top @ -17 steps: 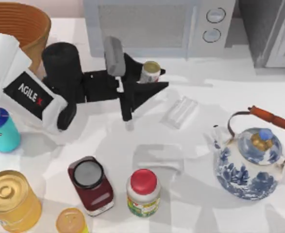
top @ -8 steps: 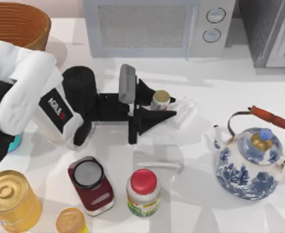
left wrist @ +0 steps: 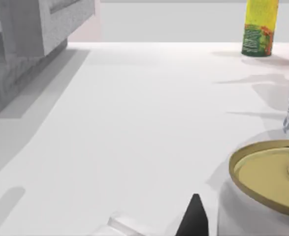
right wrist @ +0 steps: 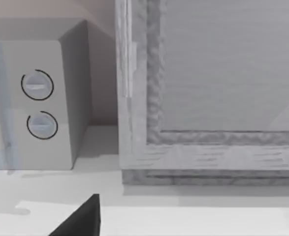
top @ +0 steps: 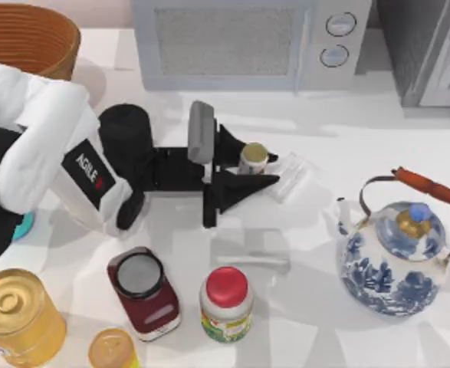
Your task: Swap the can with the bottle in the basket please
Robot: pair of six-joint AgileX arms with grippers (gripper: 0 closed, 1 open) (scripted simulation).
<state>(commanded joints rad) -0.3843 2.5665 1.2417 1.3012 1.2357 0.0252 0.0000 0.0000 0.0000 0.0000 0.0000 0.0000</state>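
My left gripper [top: 264, 167] is shut on the can [top: 253, 156], a small white can with a gold top, over the middle of the table. In the left wrist view the can's gold top [left wrist: 272, 172] sits close beside one dark fingertip [left wrist: 194, 219]. The wicker basket [top: 25, 37] stands at the back left corner, well away from the can. The bottle [top: 24, 227] shows as a teal sliver at the left edge, mostly hidden under my left arm. One dark fingertip [right wrist: 80, 221] of the right gripper shows in the right wrist view.
A microwave [top: 240, 42] stands at the back, a blue-and-white teapot [top: 397, 257] at the right. A dark red jar [top: 142, 293], a red-capped jar [top: 226, 304], a big gold tin [top: 16, 314] and a small yellow jar [top: 112, 349] line the front. A clear packet [top: 292, 175] lies beside the can.
Over the last second my left arm carried the can to the right and toward the front, away from the basket, and came to cover the bottle. In the last half second it barely moved.
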